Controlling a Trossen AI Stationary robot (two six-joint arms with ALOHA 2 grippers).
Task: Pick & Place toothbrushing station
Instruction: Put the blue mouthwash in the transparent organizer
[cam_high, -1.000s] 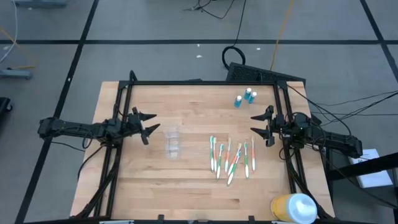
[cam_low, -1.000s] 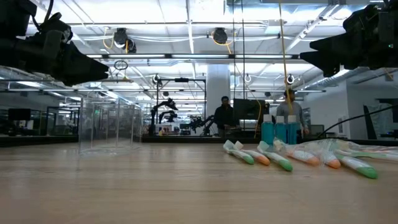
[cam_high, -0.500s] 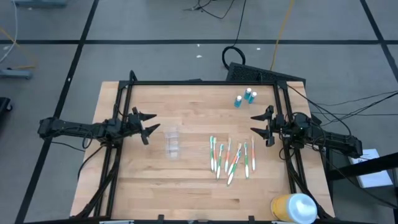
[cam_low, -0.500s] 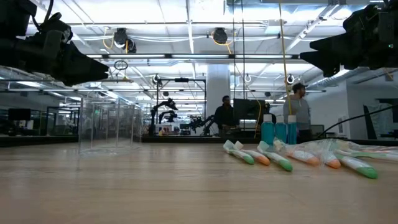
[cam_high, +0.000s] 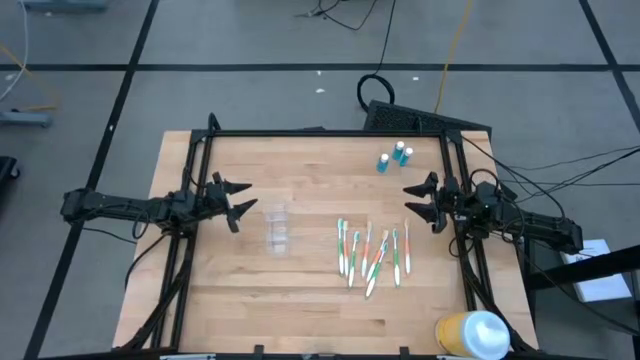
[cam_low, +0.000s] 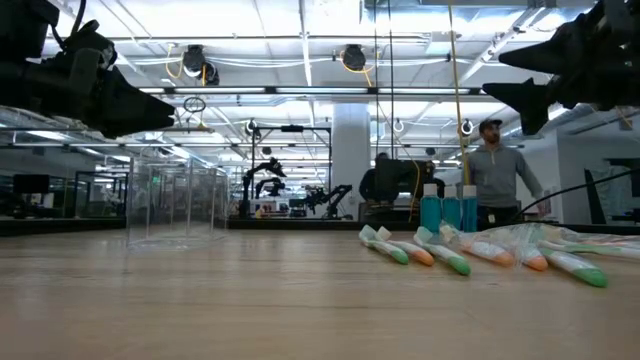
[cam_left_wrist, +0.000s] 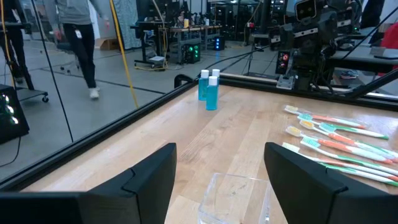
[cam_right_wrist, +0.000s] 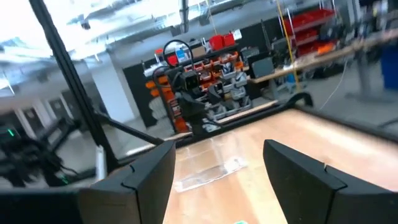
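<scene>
A clear plastic cup (cam_high: 278, 230) stands on the wooden table left of centre. It also shows in the low view (cam_low: 175, 205). Several green, orange and white toothbrushes (cam_high: 372, 255) lie flat in a loose fan right of centre. Three blue white-capped tubes (cam_high: 393, 157) stand upright near the far right corner. My left gripper (cam_high: 245, 198) hovers open at the left edge, level, with the cup (cam_left_wrist: 233, 199) just in front of it. My right gripper (cam_high: 412, 200) hovers open at the right edge, above and beside the toothbrushes, with nothing between its fingers (cam_right_wrist: 149, 177).
A big yellow container with a white lid (cam_high: 472, 335) sits at the near right corner. A black frame (cam_high: 320, 133) runs along the table's far edge and sides. Bare wood lies between the cup and the toothbrushes. A person (cam_low: 500, 180) stands in the room beyond the table.
My right gripper has rolled about its own pointing line and stays in place, its fingers still apart. My left gripper has kept still. The person behind the table has walked toward the right.
</scene>
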